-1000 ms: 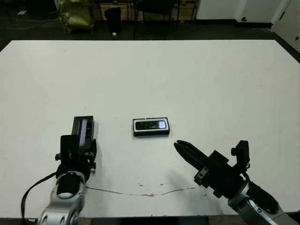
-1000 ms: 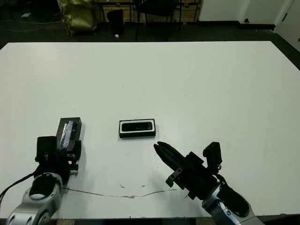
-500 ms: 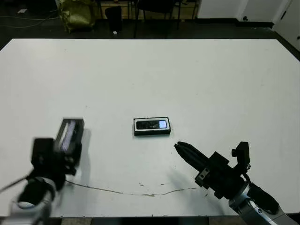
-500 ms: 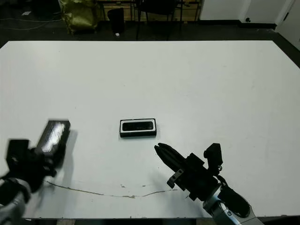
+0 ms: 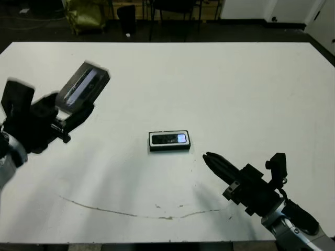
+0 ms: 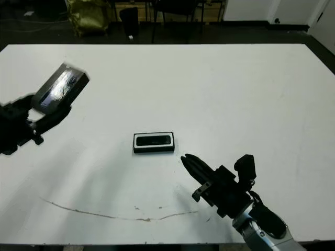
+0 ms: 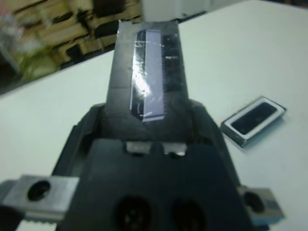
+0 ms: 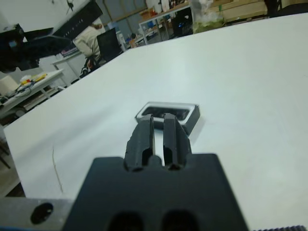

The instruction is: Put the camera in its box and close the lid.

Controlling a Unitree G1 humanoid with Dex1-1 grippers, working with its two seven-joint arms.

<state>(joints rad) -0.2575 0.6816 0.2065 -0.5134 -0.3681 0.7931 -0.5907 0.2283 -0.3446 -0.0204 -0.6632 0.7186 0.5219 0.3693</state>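
The lid [image 5: 84, 86], black with a pale grey-lilac strip, hangs tilted in the air over the table's left side. My left gripper [image 5: 65, 107] is shut on its lower end; the left wrist view shows the lid [image 7: 147, 72] clamped between both fingers. The box [image 5: 169, 148], a shallow black tray with white lining, lies flat at the table's middle. The camera [image 5: 168, 139] rests inside it, its bluish patch toward the right. My right gripper [image 5: 207, 156] hovers just right of and nearer than the box, shut with nothing in it, pointing at the box [image 8: 192, 118].
A thin dark crack line [image 5: 131, 212] runs along the white table [image 5: 220, 83] near its front edge. Beyond the far edge are dark floor, chair legs and a yellow bag [image 5: 84, 15]. A seated person [image 8: 89, 38] shows far off in the right wrist view.
My left gripper has lifted the lid off the table, carrying it almost straight up. The right gripper has barely shifted. Box and camera have not moved.
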